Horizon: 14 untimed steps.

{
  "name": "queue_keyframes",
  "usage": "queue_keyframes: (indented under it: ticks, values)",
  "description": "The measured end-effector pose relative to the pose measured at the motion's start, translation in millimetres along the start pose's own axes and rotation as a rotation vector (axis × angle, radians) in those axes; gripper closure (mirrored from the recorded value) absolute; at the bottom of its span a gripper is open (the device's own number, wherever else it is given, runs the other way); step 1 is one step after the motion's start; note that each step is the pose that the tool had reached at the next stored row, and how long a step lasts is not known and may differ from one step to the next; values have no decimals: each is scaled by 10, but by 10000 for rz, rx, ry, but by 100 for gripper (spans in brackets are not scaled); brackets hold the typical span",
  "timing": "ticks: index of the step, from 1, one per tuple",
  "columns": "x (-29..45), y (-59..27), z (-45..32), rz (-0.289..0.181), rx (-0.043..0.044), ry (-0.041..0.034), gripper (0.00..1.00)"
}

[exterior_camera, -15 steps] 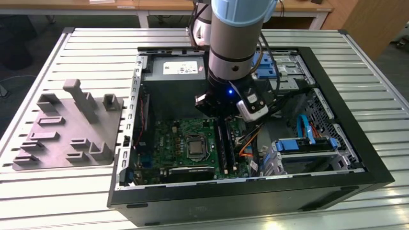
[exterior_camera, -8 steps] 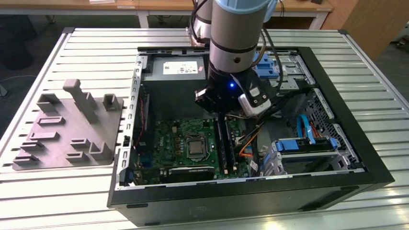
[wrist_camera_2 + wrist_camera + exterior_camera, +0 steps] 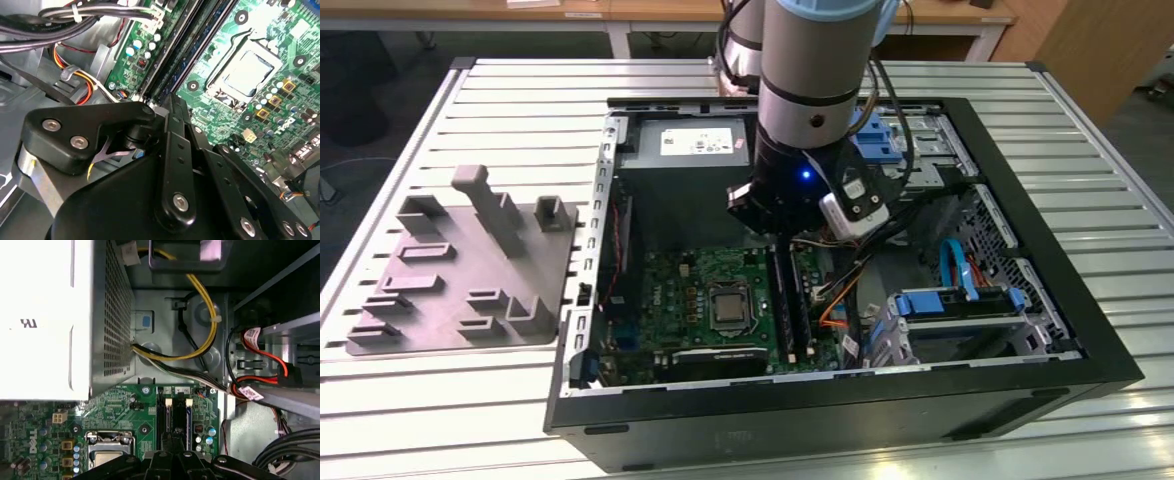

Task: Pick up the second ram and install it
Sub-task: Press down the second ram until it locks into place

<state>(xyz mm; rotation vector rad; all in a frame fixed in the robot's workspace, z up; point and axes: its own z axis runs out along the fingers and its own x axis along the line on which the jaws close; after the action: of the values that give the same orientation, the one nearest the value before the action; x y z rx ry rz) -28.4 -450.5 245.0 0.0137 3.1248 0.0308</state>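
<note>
On the exterior view's left, a grey moulded fixture tray point(image 3: 460, 265) is seen lying on the slatted metal table point(image 3: 1067, 90), just beside the open computer case point(image 3: 854, 400). Nothing is seen standing in the tray's slots. Inside the case, the green motherboard point(image 3: 687, 300) is laid flat, with the CPU socket point(image 3: 727, 308) near its middle. To the socket's right in the exterior view, long black RAM slots point(image 3: 790, 310) are run side by side, and a RAM stick point(image 3: 189, 420) with a bluish label is seen seated in one of them in the first wrist view, next to a second dark strip point(image 3: 168, 422). The gripper point(image 3: 781, 240) is held directly over the upper end of these slots, its black linkage point(image 3: 172, 165) drawn narrow and pointed at the slot ends. Whether anything is pinched between the fingers cannot be told. The power supply point(image 3: 50, 320) is located above the board, with yellow and black cables point(image 3: 200, 347) led from it. Further to the exterior view's right, blue drive brackets point(image 3: 954, 300) and orange wires point(image 3: 841, 300) are seen.
</note>
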Motion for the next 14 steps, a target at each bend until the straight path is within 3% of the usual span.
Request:
queue_keyframes:
  ticks: [8, 14]
  values:
    - [11, -153, -3, 0, 18, 0, 90]
    - [24, -316, -7, 0, 19, 0, 90]
